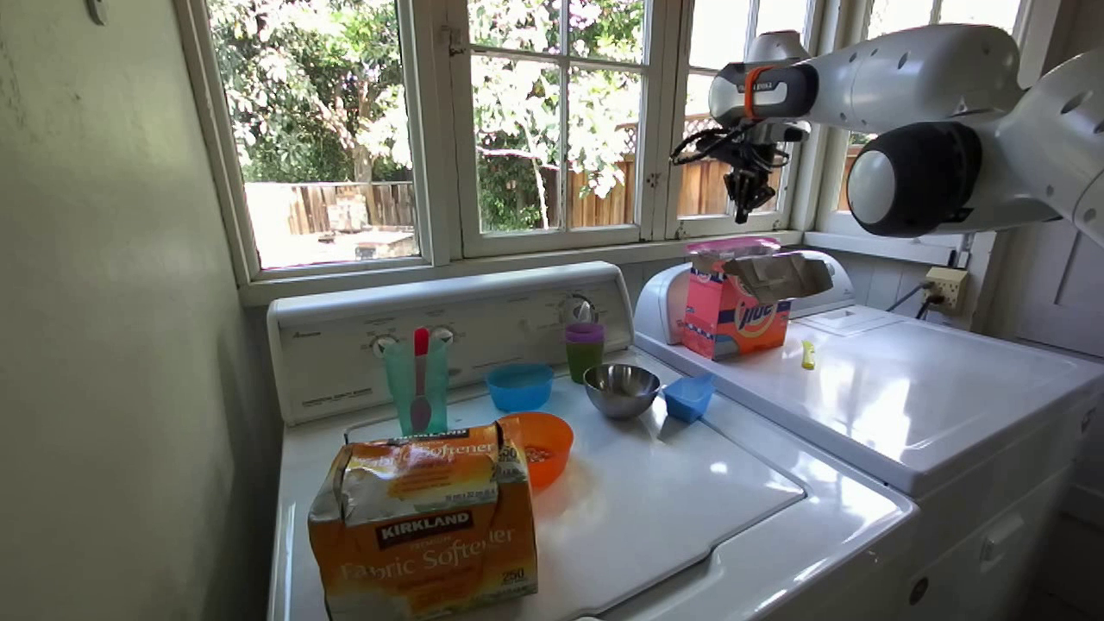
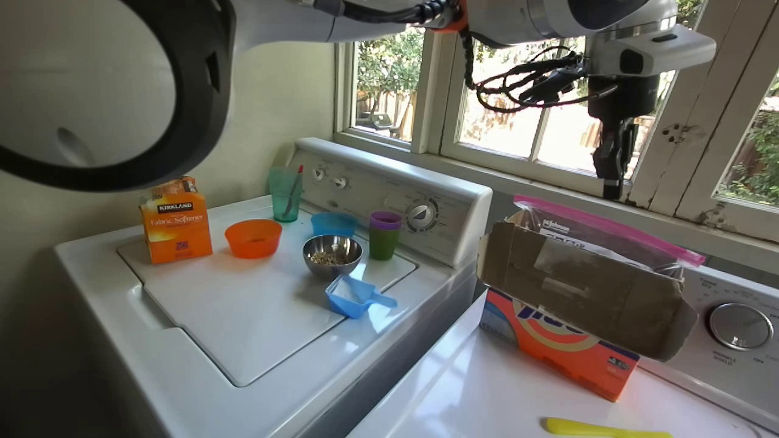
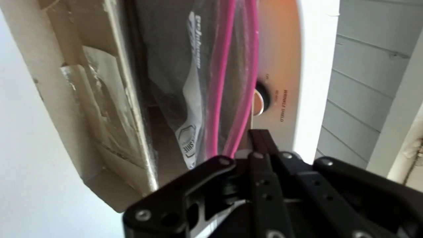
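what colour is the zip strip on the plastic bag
The zip strip is bright pink, and it shows best in the wrist view.

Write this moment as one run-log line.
gripper: shut, empty | above bag, not touching | bag: in open box | box, yellow utensil: on dryer

Toward two o'clock in an exterior view: rounded, glossy white arm, pale cap ringed in black, orange band over black trim. Between one and two o'clock in an exterior view: loops of thin black cables beside a white housing. From four to seven o'clock in the wrist view: black, jointed jaws dotted with round silver screws.
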`<state>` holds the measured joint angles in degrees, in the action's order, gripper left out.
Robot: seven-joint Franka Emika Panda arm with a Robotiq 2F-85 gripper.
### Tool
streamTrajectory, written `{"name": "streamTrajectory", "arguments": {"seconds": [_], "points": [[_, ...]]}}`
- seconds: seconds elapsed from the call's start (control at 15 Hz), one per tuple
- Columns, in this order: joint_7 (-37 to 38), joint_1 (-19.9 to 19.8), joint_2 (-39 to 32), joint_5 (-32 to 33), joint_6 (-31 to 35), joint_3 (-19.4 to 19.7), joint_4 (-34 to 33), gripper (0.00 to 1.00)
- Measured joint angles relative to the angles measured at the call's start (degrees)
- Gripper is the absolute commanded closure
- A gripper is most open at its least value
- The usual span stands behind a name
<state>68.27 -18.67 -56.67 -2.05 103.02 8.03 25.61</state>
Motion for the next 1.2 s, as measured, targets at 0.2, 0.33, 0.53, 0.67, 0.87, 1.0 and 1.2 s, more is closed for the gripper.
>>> {"name": "streamTrajectory", "arguments": {"seconds": [0.2,0.33,0.53,0.67,0.87,1.0,1.2], "points": [[0.0,-0.1,-0.2,0.0,2.8,0.0,0.4,1.0],[0.0,-0.1,-0.9,0.0,3.2,0.0,0.5,1.0],[0.0,-0.1,-2.0,0.0,3.7,0.0,0.5,1.0],[0.0,-0.1,-2.4,0.0,3.7,0.0,0.5,1.0],[0.1,-0.1,-2.7,0.0,3.6,0.0,0.5,1.0],[0.3,-0.2,-2.7,0.0,2.3,0.0,0.5,1.0],[0.8,-0.2,-2.7,0.0,-0.1,0.0,0.5,1.0]]}}
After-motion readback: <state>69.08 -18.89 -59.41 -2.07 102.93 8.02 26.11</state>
